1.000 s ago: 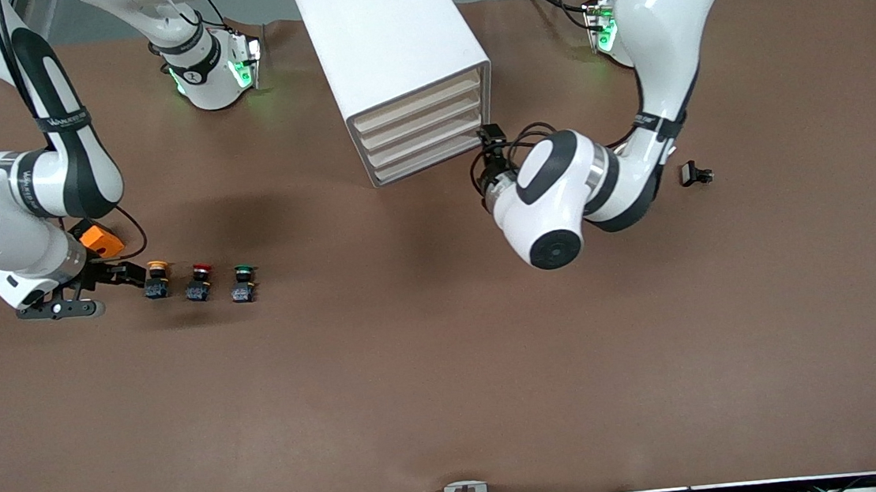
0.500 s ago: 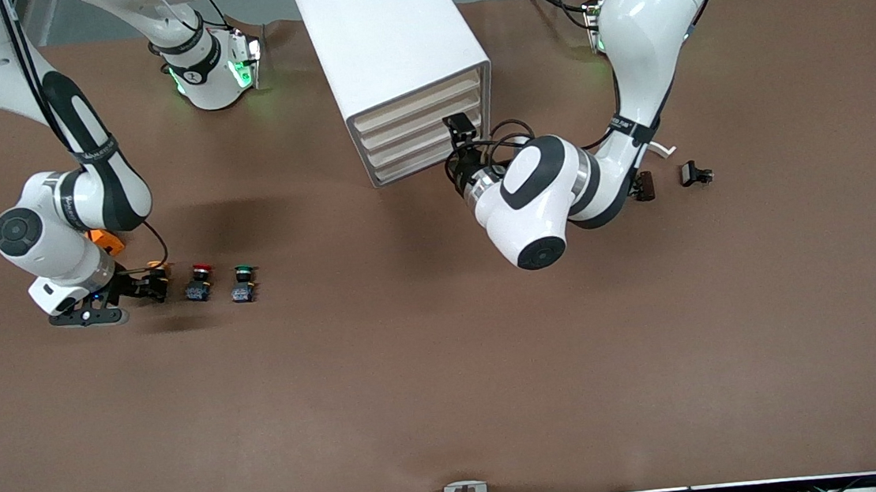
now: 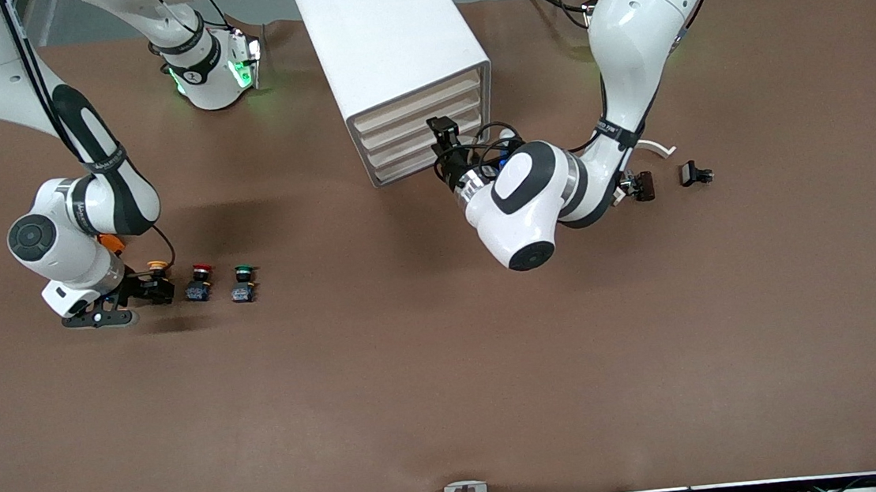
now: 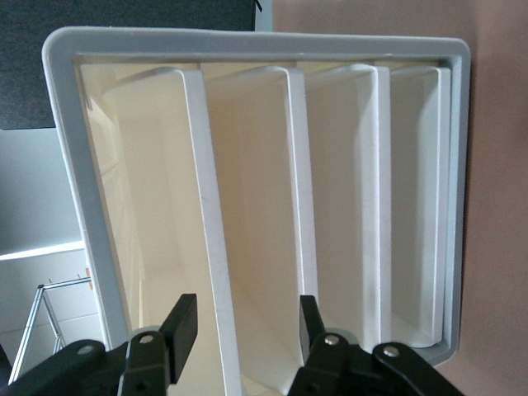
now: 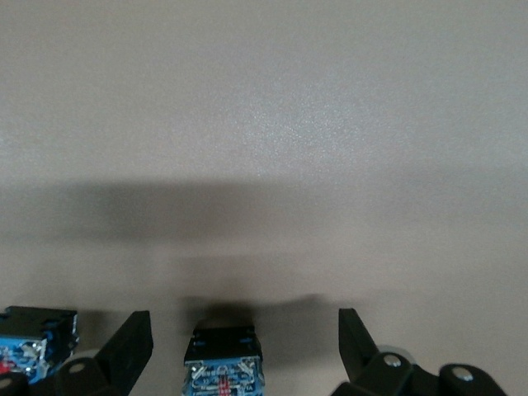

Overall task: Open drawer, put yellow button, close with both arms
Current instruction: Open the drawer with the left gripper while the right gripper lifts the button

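Observation:
The white cabinet [image 3: 388,36] stands at the back middle of the table with all four drawers shut; the top drawer [image 3: 416,92] shows its beige front. My left gripper [image 3: 440,147] is open right in front of the drawer fronts. In the left wrist view its fingers [image 4: 183,323] straddle a white drawer edge [image 4: 210,247] near the top of the stack. The yellow button [image 3: 157,266] stands on the table toward the right arm's end. My right gripper [image 3: 147,292] is open with its fingers [image 5: 132,340] on either side of the button's black and blue body [image 5: 223,361], not closed on it.
A red-capped button [image 3: 201,271] and a green-capped button [image 3: 244,272] stand in a row beside the yellow one. Two small black parts [image 3: 643,184] [image 3: 695,173] and a white curved piece [image 3: 659,149] lie toward the left arm's end. The rest is brown tabletop [image 3: 449,372].
My right gripper has moved up to the yellow button, so its fingers now sit around it. My left gripper has moved closer to the drawer fronts.

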Action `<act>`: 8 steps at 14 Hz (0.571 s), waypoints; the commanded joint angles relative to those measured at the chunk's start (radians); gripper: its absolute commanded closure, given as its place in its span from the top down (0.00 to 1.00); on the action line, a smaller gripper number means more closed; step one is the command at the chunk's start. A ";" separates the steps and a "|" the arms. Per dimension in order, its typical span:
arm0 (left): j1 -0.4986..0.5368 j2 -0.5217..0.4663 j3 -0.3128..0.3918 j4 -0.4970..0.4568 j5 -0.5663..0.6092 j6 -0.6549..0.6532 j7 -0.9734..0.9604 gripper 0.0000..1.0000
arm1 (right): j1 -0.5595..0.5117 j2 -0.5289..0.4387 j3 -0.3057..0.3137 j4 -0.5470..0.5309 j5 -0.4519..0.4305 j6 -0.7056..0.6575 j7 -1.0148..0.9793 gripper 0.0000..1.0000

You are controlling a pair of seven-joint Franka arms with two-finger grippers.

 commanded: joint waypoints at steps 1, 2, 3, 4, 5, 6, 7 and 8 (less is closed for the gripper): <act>-0.010 0.009 0.004 0.017 -0.024 -0.015 -0.026 0.54 | -0.018 0.006 0.013 -0.014 0.018 0.000 -0.058 1.00; -0.018 0.009 0.004 0.014 -0.024 -0.015 -0.024 0.54 | -0.022 0.007 0.013 -0.014 0.018 -0.006 -0.100 1.00; -0.022 0.009 0.004 0.009 -0.024 -0.015 -0.023 0.54 | -0.034 0.007 0.015 -0.017 0.018 -0.007 -0.141 0.93; -0.027 0.009 0.004 0.009 -0.024 -0.015 -0.023 0.54 | -0.042 0.009 0.015 -0.017 0.020 -0.009 -0.160 0.87; -0.033 0.007 0.002 0.003 -0.026 -0.015 -0.024 0.54 | -0.042 0.007 0.015 -0.018 0.018 -0.013 -0.161 0.81; -0.038 0.007 0.002 0.001 -0.026 -0.024 -0.024 0.54 | -0.042 0.007 0.016 -0.018 0.018 -0.033 -0.161 0.71; -0.038 0.007 0.002 0.000 -0.026 -0.027 -0.024 0.54 | -0.039 0.007 0.016 -0.018 0.020 -0.047 -0.161 0.61; -0.039 0.007 -0.004 -0.011 -0.033 -0.027 -0.024 0.54 | -0.038 0.007 0.018 -0.017 0.020 -0.055 -0.161 0.52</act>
